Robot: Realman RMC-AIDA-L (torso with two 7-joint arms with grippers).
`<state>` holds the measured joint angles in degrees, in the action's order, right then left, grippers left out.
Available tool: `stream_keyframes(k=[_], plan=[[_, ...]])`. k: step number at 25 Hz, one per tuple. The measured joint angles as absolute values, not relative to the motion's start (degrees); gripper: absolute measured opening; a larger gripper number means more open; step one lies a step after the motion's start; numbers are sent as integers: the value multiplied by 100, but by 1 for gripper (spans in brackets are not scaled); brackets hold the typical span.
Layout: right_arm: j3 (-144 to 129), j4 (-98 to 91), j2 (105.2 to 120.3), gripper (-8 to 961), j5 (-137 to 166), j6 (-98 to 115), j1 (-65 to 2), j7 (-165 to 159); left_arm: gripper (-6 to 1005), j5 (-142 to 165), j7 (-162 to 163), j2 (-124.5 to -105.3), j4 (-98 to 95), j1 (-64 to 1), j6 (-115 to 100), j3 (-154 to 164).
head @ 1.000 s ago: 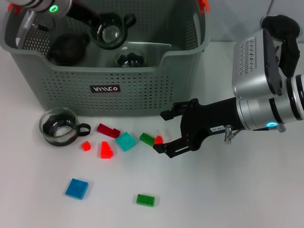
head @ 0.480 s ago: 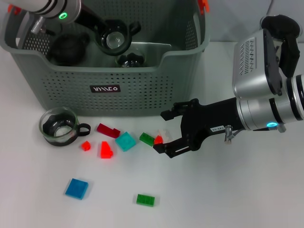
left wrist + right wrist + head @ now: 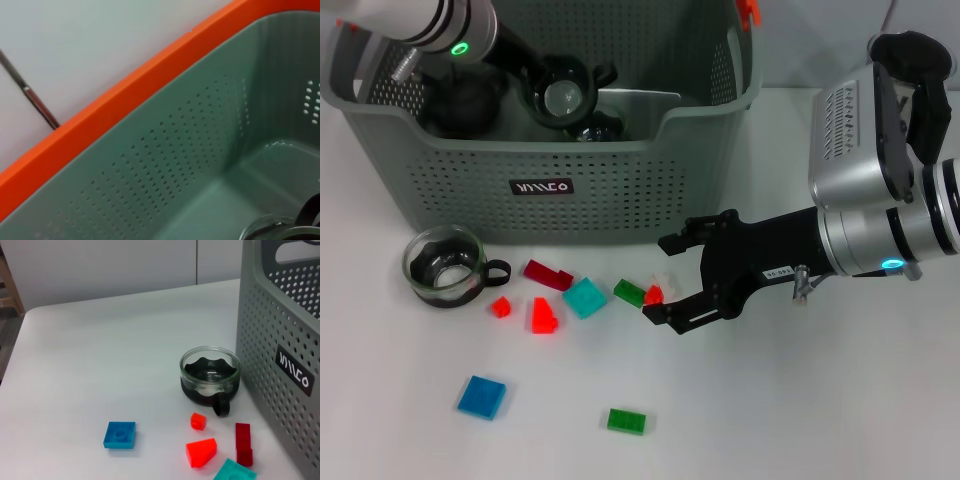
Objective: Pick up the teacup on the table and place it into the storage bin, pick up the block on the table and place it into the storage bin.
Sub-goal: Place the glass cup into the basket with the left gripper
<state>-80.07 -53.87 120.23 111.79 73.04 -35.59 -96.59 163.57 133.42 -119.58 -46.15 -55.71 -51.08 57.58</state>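
Head view: open right claw point(image 3: 665, 281) brackets a small red block point(image 3: 653, 294); left claw unclear.

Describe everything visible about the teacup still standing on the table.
The teacup is a small clear glass cup with a dark, wavy-edged sleeve around its outside and a black loop handle pointing toward the blocks. It stands upright on the white table, just in front of the storage bin near its left corner, apart from its wall. Nothing touches it; the nearest piece is a small red block. Neither gripper is near it.
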Motion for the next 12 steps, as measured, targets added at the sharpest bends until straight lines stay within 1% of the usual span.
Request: stream_keyframes(k=[12], plan=[[-8016, -5387, 12023, 930, 11183, 7304, -3560, -9659, 50, 16357, 13321, -12015, -4521, -5572, -4924, 5922]])
